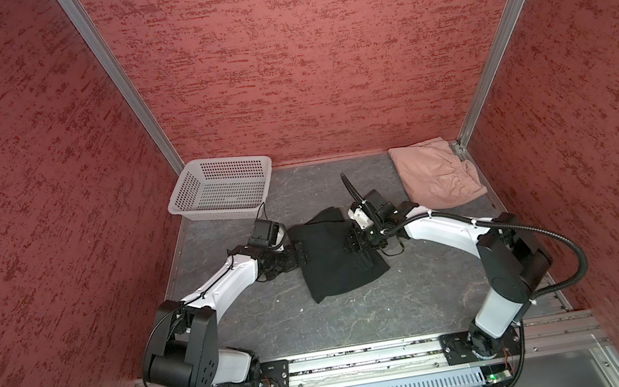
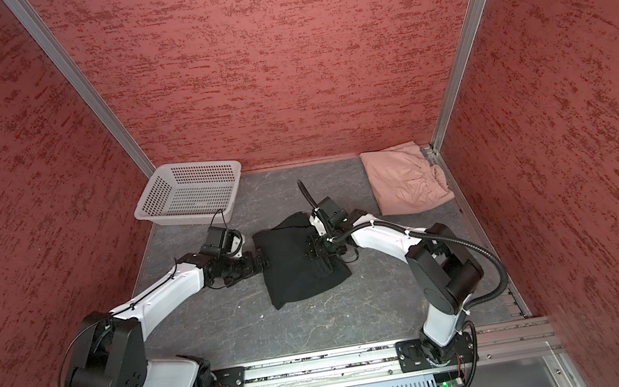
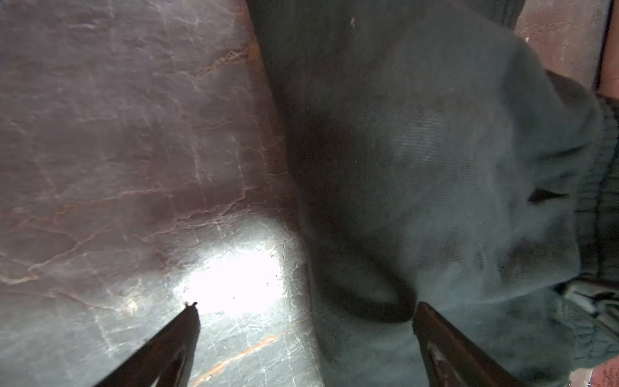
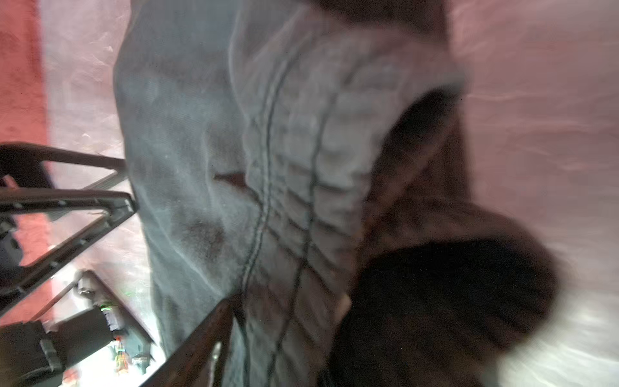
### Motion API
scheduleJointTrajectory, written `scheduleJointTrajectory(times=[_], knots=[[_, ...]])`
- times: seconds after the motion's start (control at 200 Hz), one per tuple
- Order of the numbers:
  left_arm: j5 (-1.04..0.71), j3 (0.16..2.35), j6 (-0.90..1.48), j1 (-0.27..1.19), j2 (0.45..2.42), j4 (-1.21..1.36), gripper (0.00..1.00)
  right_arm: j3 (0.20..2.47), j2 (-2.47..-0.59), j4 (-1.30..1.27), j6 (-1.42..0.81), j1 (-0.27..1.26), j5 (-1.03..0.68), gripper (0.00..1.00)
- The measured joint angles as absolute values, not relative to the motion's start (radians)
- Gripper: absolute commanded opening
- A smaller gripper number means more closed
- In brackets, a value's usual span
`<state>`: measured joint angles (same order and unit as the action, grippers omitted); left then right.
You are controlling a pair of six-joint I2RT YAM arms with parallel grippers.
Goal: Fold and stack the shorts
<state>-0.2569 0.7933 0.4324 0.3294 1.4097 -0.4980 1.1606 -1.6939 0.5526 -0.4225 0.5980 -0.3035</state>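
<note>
Black shorts beneath right end effector

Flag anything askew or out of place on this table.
The black shorts lie rumpled and skewed mid-table, edges uneven, one flap sticking out toward the back. The pink shorts sit folded apart in the far right corner, so nothing is stacked yet.

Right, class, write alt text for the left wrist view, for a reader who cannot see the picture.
Black shorts lie rumpled on a grey veined table, the dark fabric taking up about half the picture. The left gripper is open: one dark fingertip is over bare table next to a bright patch of glare, and the other is over the fabric.
</note>
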Motion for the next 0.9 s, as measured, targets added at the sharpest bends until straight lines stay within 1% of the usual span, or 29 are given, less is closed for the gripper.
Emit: scheduleJointTrajectory(times=[0.08, 0.115, 0.22, 0.26, 0.366, 0.396, 0.501, 0.596, 0.731, 0.902], knots=[[-0.249, 0.794, 0.432, 0.331, 1.406, -0.503, 0.99, 1.202, -1.665, 0.639, -0.391, 0.598, -0.231, 0.81], [-0.245, 0.796, 0.432, 0.331, 1.401, -0.509, 0.99, 1.219, -1.647, 0.672, -0.382, 0.598, -0.201, 0.78], [-0.229, 0.812, 0.429, 0.327, 1.369, -0.534, 0.99, 1.251, -1.591, 0.716, -0.368, 0.600, -0.142, 0.58], [-0.224, 0.822, 0.428, 0.324, 1.351, -0.542, 0.99, 1.252, -1.570, 0.714, -0.364, 0.605, -0.135, 0.48], [-0.207, 0.835, 0.421, 0.310, 1.304, -0.556, 0.99, 1.221, -1.533, 0.645, -0.384, 0.620, -0.165, 0.32], [-0.203, 0.835, 0.419, 0.303, 1.290, -0.559, 0.99, 1.202, -1.529, 0.609, -0.393, 0.626, -0.183, 0.29], [-0.203, 0.831, 0.418, 0.275, 1.253, -0.563, 0.99, 1.123, -1.544, 0.475, -0.425, 0.655, -0.255, 0.27], [-0.221, 0.792, 0.427, 0.258, 1.227, -0.527, 0.99, 1.075, -1.618, 0.384, -0.439, 0.672, -0.317, 0.27], [-0.275, 0.696, 0.455, 0.261, 1.222, -0.445, 0.99, 1.022, -1.699, 0.323, -0.447, 0.668, -0.343, 0.28], [-0.342, 0.606, 0.502, 0.274, 1.234, -0.326, 0.99, 0.974, -1.700, 0.248, -0.456, 0.624, -0.405, 0.44]])
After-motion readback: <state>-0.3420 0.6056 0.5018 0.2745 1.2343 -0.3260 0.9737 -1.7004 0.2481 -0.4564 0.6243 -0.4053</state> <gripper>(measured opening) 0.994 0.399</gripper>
